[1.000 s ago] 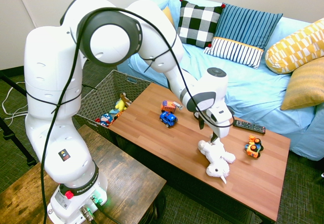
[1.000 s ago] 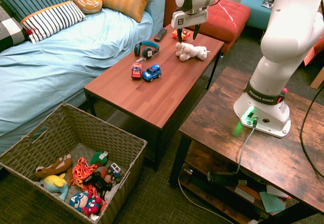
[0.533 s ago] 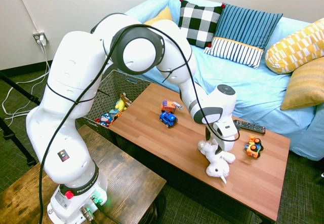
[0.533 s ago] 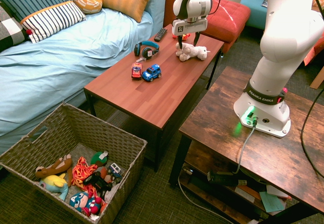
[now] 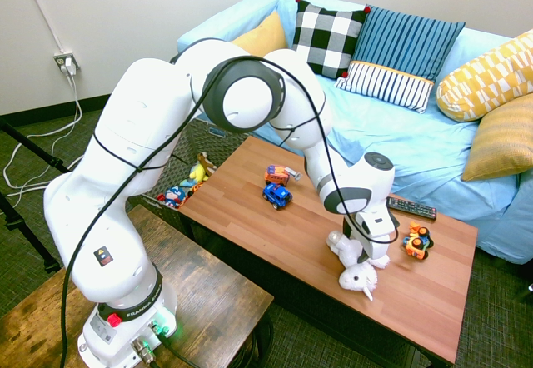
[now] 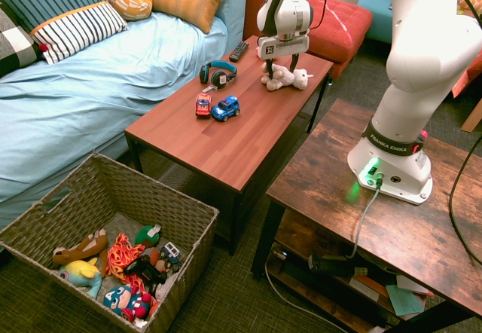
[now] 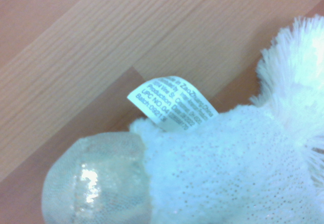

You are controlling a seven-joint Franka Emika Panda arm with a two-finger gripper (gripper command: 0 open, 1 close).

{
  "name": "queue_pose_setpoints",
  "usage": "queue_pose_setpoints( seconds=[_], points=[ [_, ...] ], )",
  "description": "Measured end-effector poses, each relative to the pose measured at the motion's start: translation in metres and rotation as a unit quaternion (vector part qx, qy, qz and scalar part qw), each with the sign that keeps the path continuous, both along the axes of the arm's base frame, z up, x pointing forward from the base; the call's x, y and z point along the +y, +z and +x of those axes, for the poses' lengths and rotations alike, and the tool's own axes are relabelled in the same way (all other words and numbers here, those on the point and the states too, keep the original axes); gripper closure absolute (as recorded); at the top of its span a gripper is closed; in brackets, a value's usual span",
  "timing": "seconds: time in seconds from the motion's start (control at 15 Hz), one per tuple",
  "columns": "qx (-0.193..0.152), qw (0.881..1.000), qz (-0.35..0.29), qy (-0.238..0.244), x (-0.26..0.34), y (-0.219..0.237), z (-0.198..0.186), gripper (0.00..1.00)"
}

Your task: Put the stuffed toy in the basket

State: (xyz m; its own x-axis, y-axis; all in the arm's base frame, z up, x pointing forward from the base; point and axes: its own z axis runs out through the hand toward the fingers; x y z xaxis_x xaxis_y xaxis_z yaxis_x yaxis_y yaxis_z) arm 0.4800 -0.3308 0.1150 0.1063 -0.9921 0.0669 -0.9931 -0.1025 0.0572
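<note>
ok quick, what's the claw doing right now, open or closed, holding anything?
Claw: open, fingers straddling the white stuffed toy on the table, nothing lifted yet.

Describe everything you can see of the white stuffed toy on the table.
The toy is a white plush animal with fuzzy fur, floppy limbs and a pointed horn on its head. It lies flat on the wooden table, near the end farthest from the basket. The wrist view shows a shiny silvery foot pad and a small printed tag sewn to its body. The claw is down over its body, fingers open on either side.
</note>
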Motion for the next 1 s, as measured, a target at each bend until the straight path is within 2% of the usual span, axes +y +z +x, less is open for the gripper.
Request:
queue_pose_setpoints(
  seconds=[0.67, 1.0],
  points=[
    [-0.002, 1.000, 0.012, 0.025, 0.010, -0.008, 0.002, 1.00],
    [-0.022, 0.998, 0.025, 0.046, 0.021, 0.011, 0.009, 1.00]
  ],
)
